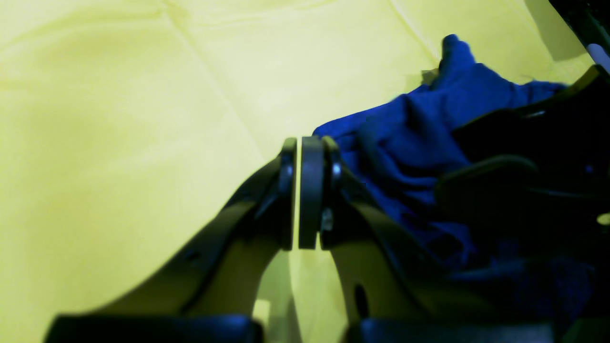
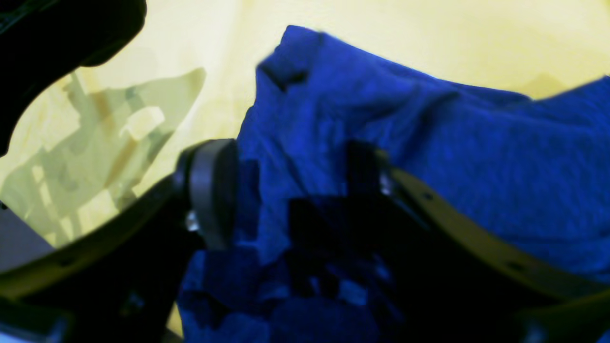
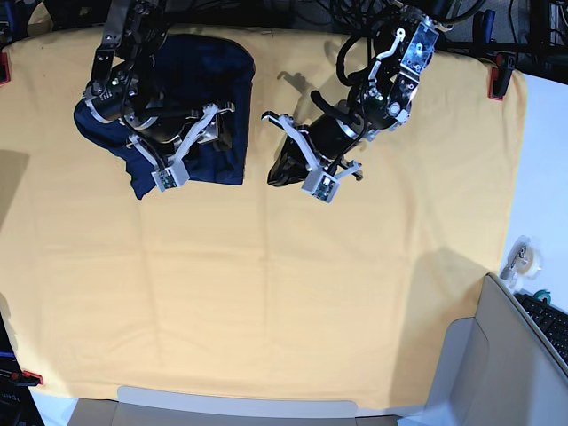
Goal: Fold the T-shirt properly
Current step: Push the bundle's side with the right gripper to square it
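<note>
The T-shirt [image 3: 226, 80], dark navy blue and plain, lies bunched in a rough rectangle at the back left of the yellow-orange cloth [image 3: 266, 293]. My right gripper [image 3: 188, 146] hangs over its near edge. In the right wrist view its jaws [image 2: 290, 181] stand wide apart, open, with rumpled blue fabric [image 2: 429, 143] lying loosely between and behind them. My left gripper [image 3: 277, 173] sits just right of the shirt over bare cloth. Seen from the left wrist, its pads [image 1: 299, 190] are shut with only a thin slit between them and nothing held; the T-shirt [image 1: 414, 138] lies beside its right finger.
The yellow-orange cloth covers the whole table, held by red clamps [image 3: 495, 80] at the edges. A grey-white box [image 3: 497, 355] stands at the near right corner. A roll of tape [image 3: 519, 257] and a keyboard [image 3: 550, 321] lie off the right edge.
</note>
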`<control>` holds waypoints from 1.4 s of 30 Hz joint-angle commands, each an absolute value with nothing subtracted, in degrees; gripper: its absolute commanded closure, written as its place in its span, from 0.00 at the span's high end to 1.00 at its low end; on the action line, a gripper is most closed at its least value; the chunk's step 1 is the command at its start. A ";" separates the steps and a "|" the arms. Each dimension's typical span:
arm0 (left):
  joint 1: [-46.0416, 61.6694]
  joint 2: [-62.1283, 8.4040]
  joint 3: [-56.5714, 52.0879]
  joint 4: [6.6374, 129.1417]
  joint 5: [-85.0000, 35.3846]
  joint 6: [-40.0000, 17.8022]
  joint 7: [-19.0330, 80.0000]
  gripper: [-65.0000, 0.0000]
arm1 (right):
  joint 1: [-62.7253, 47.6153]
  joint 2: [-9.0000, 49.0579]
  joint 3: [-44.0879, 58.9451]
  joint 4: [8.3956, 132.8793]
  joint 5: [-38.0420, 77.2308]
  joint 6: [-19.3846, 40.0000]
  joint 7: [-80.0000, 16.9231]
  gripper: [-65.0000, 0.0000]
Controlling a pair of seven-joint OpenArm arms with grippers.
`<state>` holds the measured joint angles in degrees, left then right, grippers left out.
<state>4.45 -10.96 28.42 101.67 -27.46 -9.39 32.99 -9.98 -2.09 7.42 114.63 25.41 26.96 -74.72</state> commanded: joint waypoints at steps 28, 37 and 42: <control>4.62 -10.86 28.35 102.81 -27.74 -9.80 31.87 0.00 | -14.73 -0.66 58.33 104.84 53.32 27.47 -73.45 0.59; 4.70 -10.95 28.35 102.81 -27.74 -9.80 31.96 0.00 | -10.59 1.45 58.42 87.69 53.49 31.25 -73.45 0.59; 4.70 -11.65 28.35 102.81 -27.82 -9.80 31.96 0.00 | -9.54 1.27 58.15 85.41 53.49 31.34 -73.71 0.59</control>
<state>5.26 -11.77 28.49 101.69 -27.46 -9.41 33.19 -9.15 1.39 58.52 85.80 57.63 32.40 -70.30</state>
